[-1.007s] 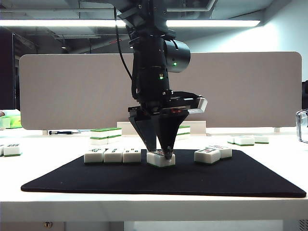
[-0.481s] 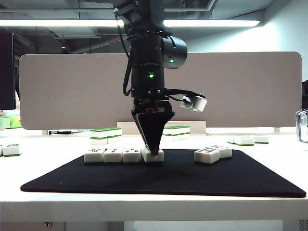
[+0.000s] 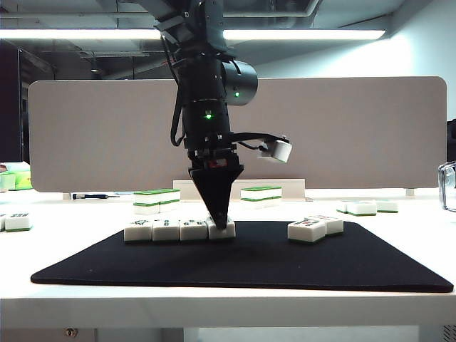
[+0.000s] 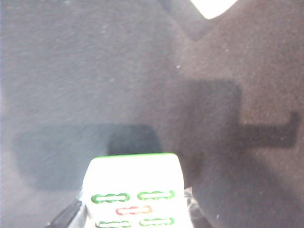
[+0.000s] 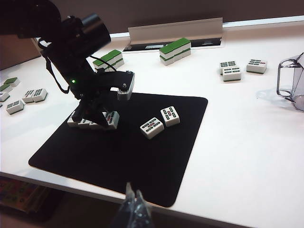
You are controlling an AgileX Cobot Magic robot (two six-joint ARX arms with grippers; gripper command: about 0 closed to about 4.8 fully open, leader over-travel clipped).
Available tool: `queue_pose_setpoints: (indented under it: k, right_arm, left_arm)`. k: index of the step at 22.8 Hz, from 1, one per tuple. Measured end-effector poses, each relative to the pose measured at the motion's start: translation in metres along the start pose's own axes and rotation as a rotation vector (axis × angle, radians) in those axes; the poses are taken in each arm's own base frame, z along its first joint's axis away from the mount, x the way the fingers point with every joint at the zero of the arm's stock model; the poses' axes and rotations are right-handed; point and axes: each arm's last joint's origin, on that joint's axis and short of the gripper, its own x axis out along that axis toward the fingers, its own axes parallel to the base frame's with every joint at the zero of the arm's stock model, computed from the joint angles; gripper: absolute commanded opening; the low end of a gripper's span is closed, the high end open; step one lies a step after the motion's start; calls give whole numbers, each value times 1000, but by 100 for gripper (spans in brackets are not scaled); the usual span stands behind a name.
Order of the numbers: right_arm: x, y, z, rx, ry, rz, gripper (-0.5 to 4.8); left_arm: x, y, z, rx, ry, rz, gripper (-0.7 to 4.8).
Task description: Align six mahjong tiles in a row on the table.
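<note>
Exterior view, left to right. Three mahjong tiles (image 3: 166,230) stand side by side on the black mat (image 3: 242,267), which lies on the white bench (image 3: 228,306). The left gripper (image 3: 221,223) points straight down at the row's right end, its jaws pinching a fourth tile (image 3: 222,229) set against the third; the left wrist view shows that tile (image 4: 134,192) between the jaw tips. Two loose tiles (image 3: 314,228) lie well apart to the right, touching each other. The right gripper (image 5: 134,205) hangs off the mat near the bench's front edge, jaws pressed together. Risk: spreading the jaws or lifting off-centre could drag the fourth tile askew and nudge its neighbours, breaking the line.
</note>
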Motion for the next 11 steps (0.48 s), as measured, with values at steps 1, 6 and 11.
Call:
queue_pose_setpoints:
  k: [1,6,11]
  right_arm:
    - [0,0,0,0,0,1,-1]
    - [0,0,0,0,0,0,-1]
    - [0,0,0,0,0,0,-1]
  left_arm:
    - [3,0,0,0,4,-6,242]
    - [4,1,1,0,2,2,247]
    - [3,3,0,0,39,57,333]
